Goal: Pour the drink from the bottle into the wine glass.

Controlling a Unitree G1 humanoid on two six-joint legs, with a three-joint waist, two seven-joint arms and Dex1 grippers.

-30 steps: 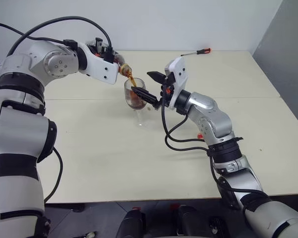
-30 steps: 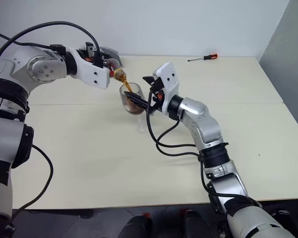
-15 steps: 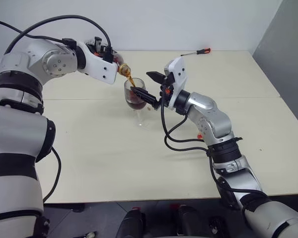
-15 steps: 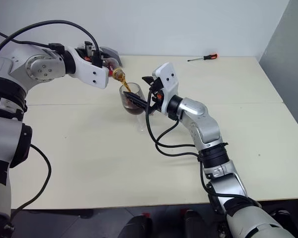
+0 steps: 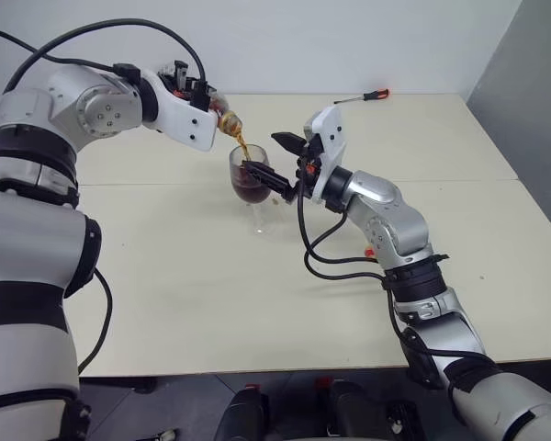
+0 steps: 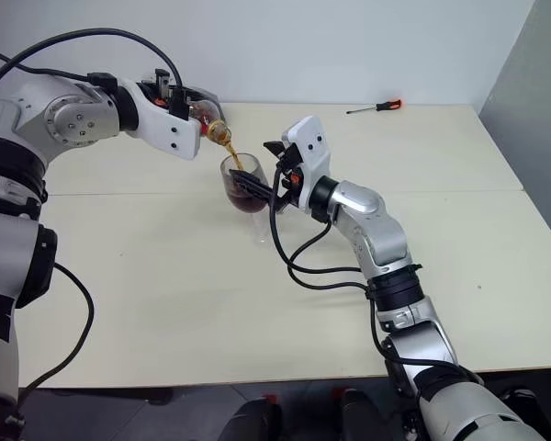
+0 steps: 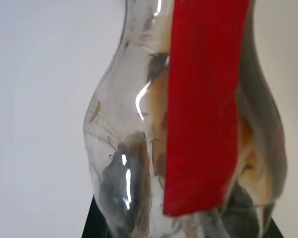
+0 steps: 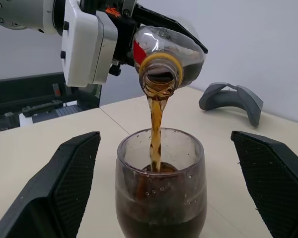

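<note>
My left gripper [image 5: 209, 98] is shut on the clear bottle [image 5: 223, 118], which is tipped with its uncapped mouth over the wine glass [image 5: 250, 184]. A thin stream of the brown drink [image 8: 156, 130] falls from the bottle [image 8: 169, 53] into the glass [image 8: 161, 191], which stands on the table more than half full of dark liquid. The red strip on the bottle [image 7: 203, 104] shows close up in the left wrist view. My right gripper [image 5: 274, 161] is open, and its black fingers [image 8: 64, 183] stand on either side of the bowl without touching it.
A red-handled screwdriver [image 5: 364, 96] lies at the far side of the cream table [image 5: 257, 303]. A grey curved object [image 8: 232, 99] rests on the table behind the bottle. The near half of the tabletop is bare but for a small red thing beside my right arm.
The drink keeps streaming from the bottle into the glass. Neither gripper has noticeably moved.
</note>
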